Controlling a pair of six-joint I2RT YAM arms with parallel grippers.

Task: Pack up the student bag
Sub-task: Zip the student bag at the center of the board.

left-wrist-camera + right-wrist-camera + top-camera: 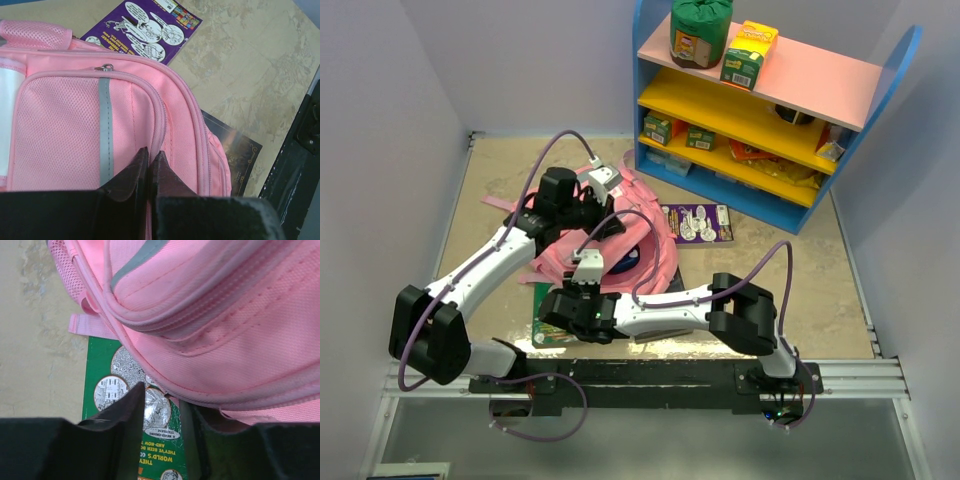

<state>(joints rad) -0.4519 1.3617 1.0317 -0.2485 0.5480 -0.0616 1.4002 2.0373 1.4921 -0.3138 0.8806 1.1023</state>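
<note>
The left tool [149,156] is closed, tips together against the front pocket seam of the student bag [60,125]; whether it pinches fabric, I cannot tell. The right tool [162,407] is part open and holds nothing, poised at the bag's near edge over a green book [107,390]. The left arm stretches diagonally over the bag, which lies mid-bench [790,290]. The right arm is folded leftward.

Matt woven-cloth student bag [130,125]
</note>
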